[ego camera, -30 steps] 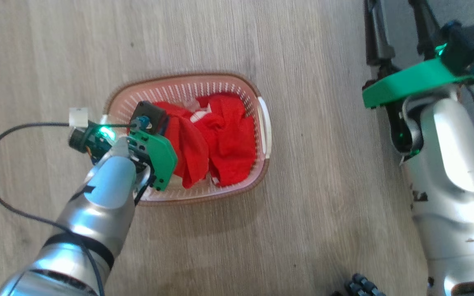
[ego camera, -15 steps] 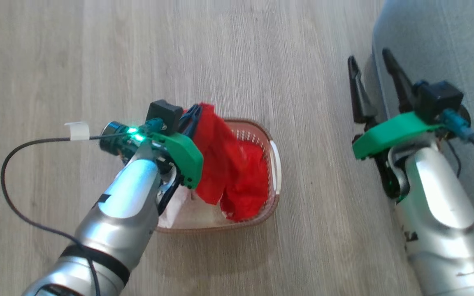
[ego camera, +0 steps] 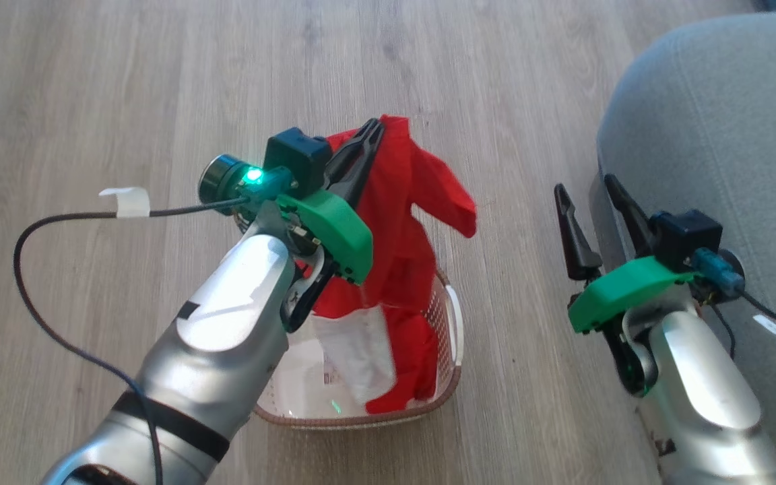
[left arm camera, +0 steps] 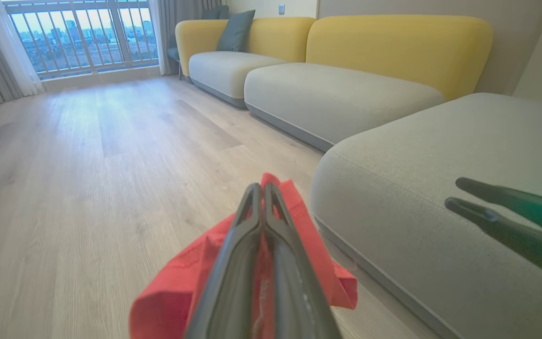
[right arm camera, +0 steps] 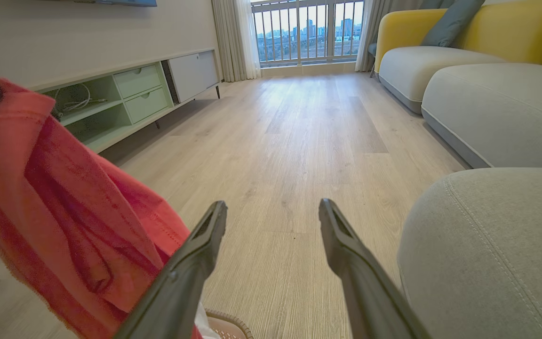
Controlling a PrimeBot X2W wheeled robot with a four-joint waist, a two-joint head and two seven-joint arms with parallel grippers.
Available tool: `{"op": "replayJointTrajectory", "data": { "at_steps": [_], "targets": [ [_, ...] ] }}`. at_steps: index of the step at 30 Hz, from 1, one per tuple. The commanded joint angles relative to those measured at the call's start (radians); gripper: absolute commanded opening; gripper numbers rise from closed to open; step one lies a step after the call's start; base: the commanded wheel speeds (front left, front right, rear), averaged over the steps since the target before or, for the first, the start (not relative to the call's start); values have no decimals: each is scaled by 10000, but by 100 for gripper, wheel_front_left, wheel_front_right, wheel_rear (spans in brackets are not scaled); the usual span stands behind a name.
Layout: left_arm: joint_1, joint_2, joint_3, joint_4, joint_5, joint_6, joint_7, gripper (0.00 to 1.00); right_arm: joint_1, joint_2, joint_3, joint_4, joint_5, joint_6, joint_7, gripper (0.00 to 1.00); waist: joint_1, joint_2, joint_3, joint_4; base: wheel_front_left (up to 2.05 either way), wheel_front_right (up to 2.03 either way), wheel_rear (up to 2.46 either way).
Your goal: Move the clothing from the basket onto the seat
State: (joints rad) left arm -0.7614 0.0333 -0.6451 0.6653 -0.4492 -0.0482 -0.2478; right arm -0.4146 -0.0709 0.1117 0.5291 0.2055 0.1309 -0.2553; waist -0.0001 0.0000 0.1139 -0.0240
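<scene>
I've got the left gripper (ego camera: pixel 369 135) clamped on the clothing (ego camera: pixel 401 229), tail dangling in the basket (ego camera: pixel 456 377); the seat (ego camera: pixel 718 101) is off right.

floor (right arm camera: pixel 299 141): pale wood planks | window (right arm camera: pixel 308 33): railed, daylit | cabinet (right arm camera: pixel 137 92): pale green drawers

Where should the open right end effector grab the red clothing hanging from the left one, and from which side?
Probably the flap of the clothing jutting toward the seat, approached from the robot's right: it hangs free, clear of the basket, facing the open right end effector.
</scene>
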Motion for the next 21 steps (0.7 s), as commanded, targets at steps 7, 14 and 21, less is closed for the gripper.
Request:
{"op": "replayJointTrajectory", "data": {
  "at_steps": [7, 14, 21],
  "targets": [
    [-958, 170, 272, -1206, -75, 109, -139, 0, 361, 44, 267, -209, 150, -2, -65, 100, 1, 0, -659, -72, 0, 0, 0],
    [-1562, 170, 524, -1777, -76, 214, -139, 0, 536, 32, 300, -173, 171, -2, -65, 100, 1, 0, -706, -142, 0, 0, 0],
    [-1826, 170, 450, -1994, -53, 247, -139, 0, 531, 52, 443, -116, 159, -2, -65, 100, 1, 0, -714, -186, 0, 0, 0]
  ]
}}
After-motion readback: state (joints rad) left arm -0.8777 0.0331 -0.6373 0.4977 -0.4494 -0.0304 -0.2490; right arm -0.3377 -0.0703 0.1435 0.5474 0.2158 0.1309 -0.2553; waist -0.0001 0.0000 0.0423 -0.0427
